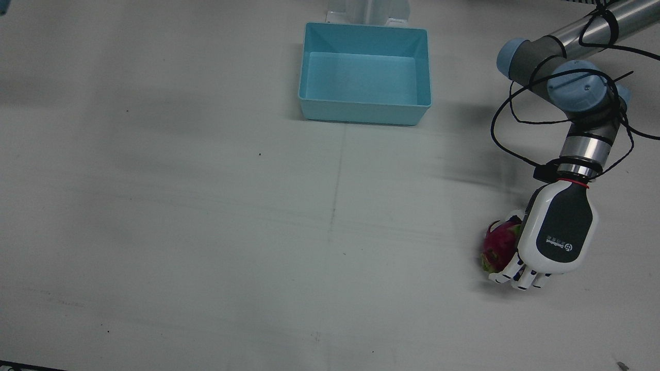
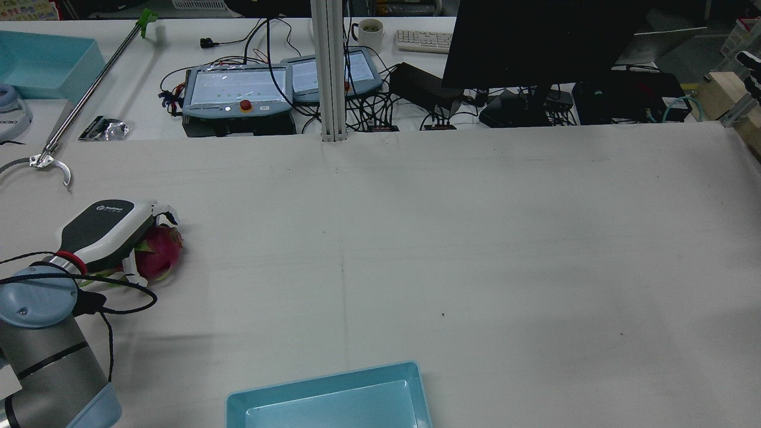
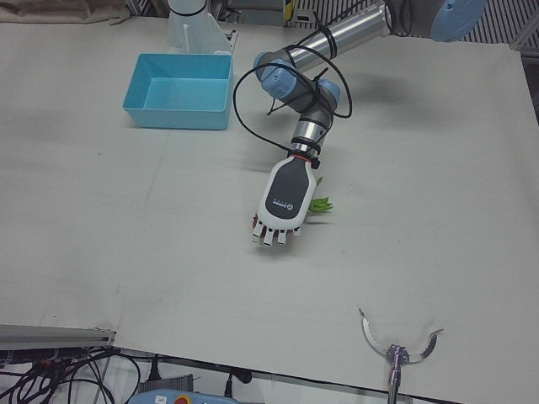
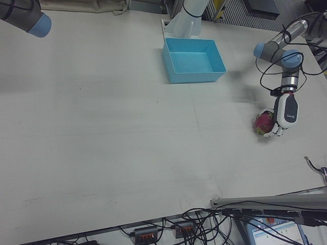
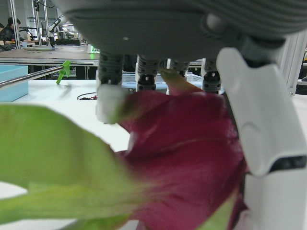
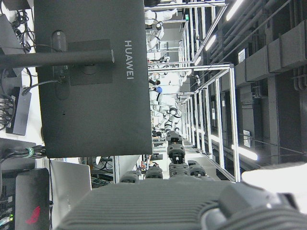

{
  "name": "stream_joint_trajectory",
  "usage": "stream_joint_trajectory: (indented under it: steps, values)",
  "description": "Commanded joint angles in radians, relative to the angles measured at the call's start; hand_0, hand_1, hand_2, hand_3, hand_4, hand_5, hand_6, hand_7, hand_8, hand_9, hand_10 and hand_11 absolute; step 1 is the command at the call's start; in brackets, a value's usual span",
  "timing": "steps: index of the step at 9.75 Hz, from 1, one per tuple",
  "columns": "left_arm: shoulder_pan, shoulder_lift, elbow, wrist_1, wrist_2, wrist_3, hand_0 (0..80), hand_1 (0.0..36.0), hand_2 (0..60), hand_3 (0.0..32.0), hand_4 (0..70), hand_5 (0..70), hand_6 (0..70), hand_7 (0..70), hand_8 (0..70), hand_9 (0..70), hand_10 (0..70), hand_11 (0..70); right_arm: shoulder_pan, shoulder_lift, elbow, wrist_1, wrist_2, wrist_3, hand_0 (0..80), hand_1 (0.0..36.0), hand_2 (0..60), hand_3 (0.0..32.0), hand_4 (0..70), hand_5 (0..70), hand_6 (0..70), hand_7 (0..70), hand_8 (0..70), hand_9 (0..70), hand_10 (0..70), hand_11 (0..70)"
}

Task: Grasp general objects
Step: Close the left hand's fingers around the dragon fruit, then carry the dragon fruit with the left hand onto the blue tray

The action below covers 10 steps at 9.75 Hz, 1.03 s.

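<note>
A magenta dragon fruit [image 1: 497, 247] with green leaf tips lies on the white table near the robot's left edge. It also shows in the rear view [image 2: 157, 252] and the right-front view [image 4: 263, 122]. My left hand [image 1: 559, 232] lies palm-down over it, with its fingers [image 1: 521, 278] curled round the far side and the thumb on the near side. In the left hand view the fruit [image 5: 192, 158] fills the palm, with fingers [image 5: 110, 81] over it. The palm edge, fingers and thumb of my right hand [image 6: 168, 201] show, high off the table, facing a monitor.
A light blue bin [image 1: 361, 114] stands empty at the table's middle, by the pedestals, well apart from the fruit. A reacher tool with a metal claw [image 3: 396, 349] lies at the operators' edge near the left hand. Teach pendants [image 2: 238, 92] and cables sit beyond the table.
</note>
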Motion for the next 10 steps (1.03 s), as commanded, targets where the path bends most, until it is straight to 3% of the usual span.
stream_joint_trajectory:
  steps: [1,2,3,4,6,8,10]
  values:
    - [-0.001,-0.001,-0.002,0.002,0.003,0.001,70.6,29.3,40.6,0.0,27.1,39.6,51.5,70.0,53.1,65.6,70.0,70.0,0.000,0.000,0.000,0.000,0.000,0.000,0.0,0.0,0.0,0.0,0.0,0.0,0.0,0.0,0.0,0.0,0.0,0.0]
    - [-0.001,-0.006,-0.013,0.006,0.006,-0.002,66.8,28.0,44.3,0.0,30.4,43.6,57.7,70.0,59.6,70.0,70.0,70.0,0.000,0.000,0.000,0.000,0.000,0.000,0.0,0.0,0.0,0.0,0.0,0.0,0.0,0.0,0.0,0.0,0.0,0.0]
    - [-0.003,-0.009,-0.027,0.009,0.021,-0.011,63.1,27.2,49.6,0.0,31.5,43.6,59.6,70.0,61.9,70.0,70.0,70.0,0.000,-0.001,0.000,0.000,0.000,0.000,0.0,0.0,0.0,0.0,0.0,0.0,0.0,0.0,0.0,0.0,0.0,0.0]
    - [-0.003,-0.027,-0.045,0.011,0.067,-0.010,61.3,27.0,52.6,0.0,30.1,40.8,57.4,70.0,59.9,70.0,70.0,70.0,0.000,-0.001,0.000,0.000,0.000,0.000,0.0,0.0,0.0,0.0,0.0,0.0,0.0,0.0,0.0,0.0,0.0,0.0]
    - [-0.010,-0.121,-0.056,0.046,0.182,-0.010,56.2,22.7,51.6,0.0,28.6,37.5,56.5,70.0,60.5,70.0,70.0,70.0,0.000,-0.001,0.002,0.000,0.000,0.000,0.0,0.0,0.0,0.0,0.0,0.0,0.0,0.0,0.0,0.0,0.0,0.0]
    - [-0.003,-0.220,-0.059,0.089,0.205,-0.010,56.1,22.3,50.4,0.0,28.0,35.8,55.9,70.0,59.6,68.8,70.0,70.0,0.000,0.000,0.000,0.000,0.000,0.000,0.0,0.0,0.0,0.0,0.0,0.0,0.0,0.0,0.0,0.0,0.0,0.0]
    - [-0.003,-0.312,-0.048,0.089,0.364,-0.010,54.8,21.2,51.8,0.0,28.9,36.0,57.3,70.0,61.7,70.0,70.0,70.0,0.000,-0.001,0.000,0.000,0.000,0.000,0.0,0.0,0.0,0.0,0.0,0.0,0.0,0.0,0.0,0.0,0.0,0.0]
